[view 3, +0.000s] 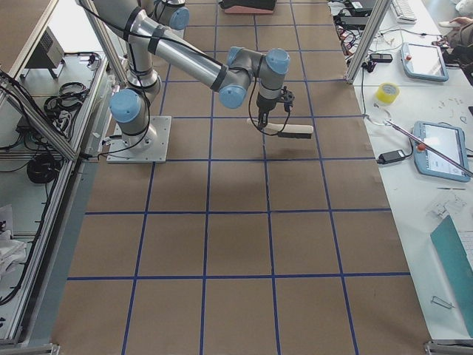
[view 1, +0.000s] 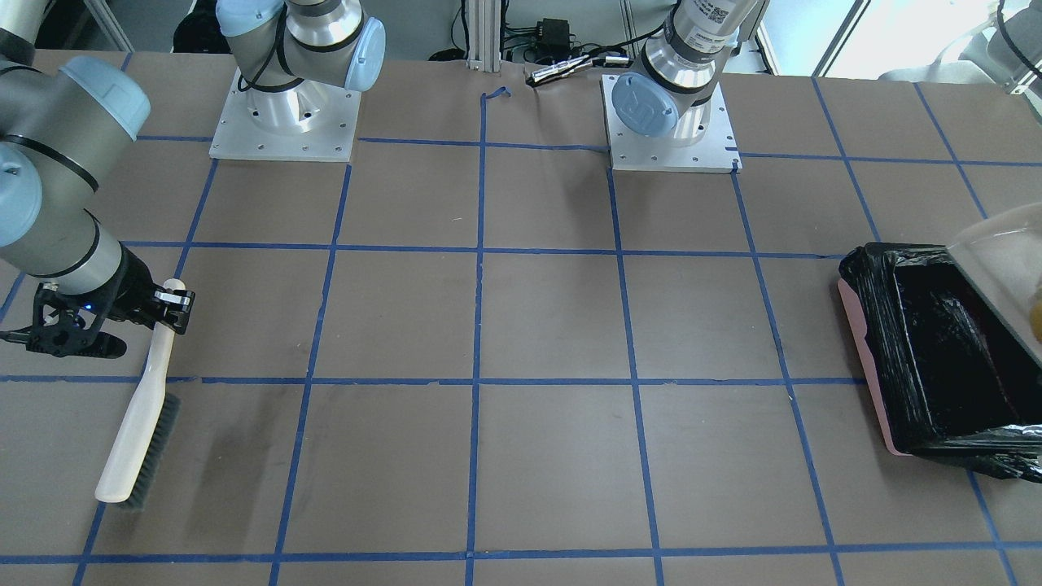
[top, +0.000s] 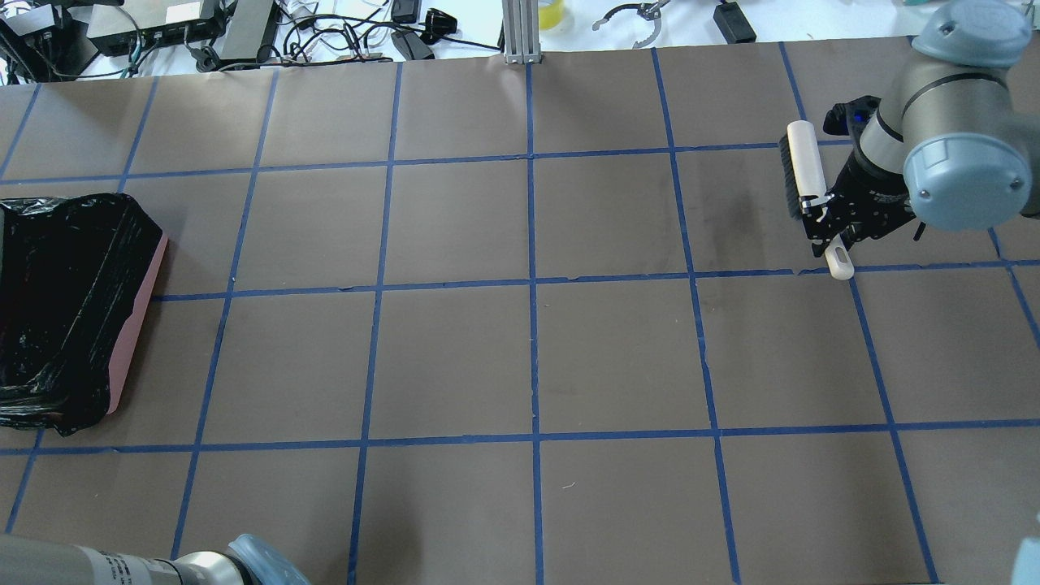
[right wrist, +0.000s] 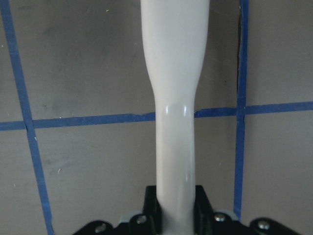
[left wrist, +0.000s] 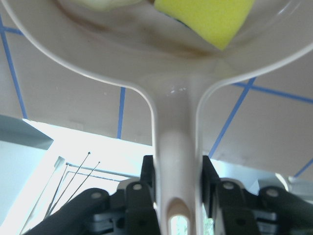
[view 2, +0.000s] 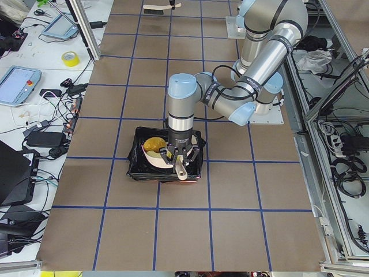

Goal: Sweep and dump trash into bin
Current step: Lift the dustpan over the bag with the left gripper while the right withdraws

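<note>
The brown bench (view 1: 553,325), gridded with blue tape, carries the pink bin (top: 138,317) with its black liner at the robot's left end. Over the bin the pale dustpan (view 2: 154,157) hangs tilted, its handle clamped between the fingers of the left gripper (left wrist: 177,181). At the opposite end, the right gripper (view 1: 167,305) is closed on the cream handle of a brush (view 1: 142,415), whose dark bristles face sideways just above the bench. All the trash is in the dustpan: an orange-brown lump (view 2: 153,143), a yellow-green wedge (left wrist: 210,19) and, beside it, a pale cream piece (left wrist: 105,4).
</note>
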`<action>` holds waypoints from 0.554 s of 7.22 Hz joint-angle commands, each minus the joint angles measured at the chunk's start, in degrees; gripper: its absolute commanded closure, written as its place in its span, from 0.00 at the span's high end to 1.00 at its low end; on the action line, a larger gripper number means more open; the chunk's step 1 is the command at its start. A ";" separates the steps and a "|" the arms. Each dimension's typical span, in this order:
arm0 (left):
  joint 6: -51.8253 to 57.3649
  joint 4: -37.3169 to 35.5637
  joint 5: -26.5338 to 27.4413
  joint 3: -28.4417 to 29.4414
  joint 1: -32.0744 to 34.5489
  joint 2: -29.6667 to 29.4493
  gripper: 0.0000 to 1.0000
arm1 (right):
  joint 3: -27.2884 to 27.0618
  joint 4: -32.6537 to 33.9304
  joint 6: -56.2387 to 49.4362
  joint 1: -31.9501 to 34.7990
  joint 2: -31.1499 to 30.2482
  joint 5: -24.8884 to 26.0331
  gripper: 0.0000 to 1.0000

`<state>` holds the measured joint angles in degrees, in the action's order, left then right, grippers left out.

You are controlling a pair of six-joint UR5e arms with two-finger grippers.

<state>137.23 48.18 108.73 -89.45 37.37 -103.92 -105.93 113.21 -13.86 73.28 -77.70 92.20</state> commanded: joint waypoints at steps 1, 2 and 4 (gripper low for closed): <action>8.30 -10.62 8.56 -0.20 1.72 -1.10 0.00 | -0.33 2.53 -3.54 -2.17 2.10 0.00 0.02; 8.23 -11.95 15.04 -0.29 7.13 -1.11 0.00 | -0.68 5.76 -4.06 -2.27 2.20 0.26 0.04; 7.79 -12.14 19.41 -0.38 10.09 -1.54 0.00 | -1.03 5.27 -4.24 -2.53 2.99 0.35 0.04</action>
<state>145.09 36.46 125.66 -89.82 45.81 -105.12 -106.82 118.20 -17.85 70.98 -75.10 92.49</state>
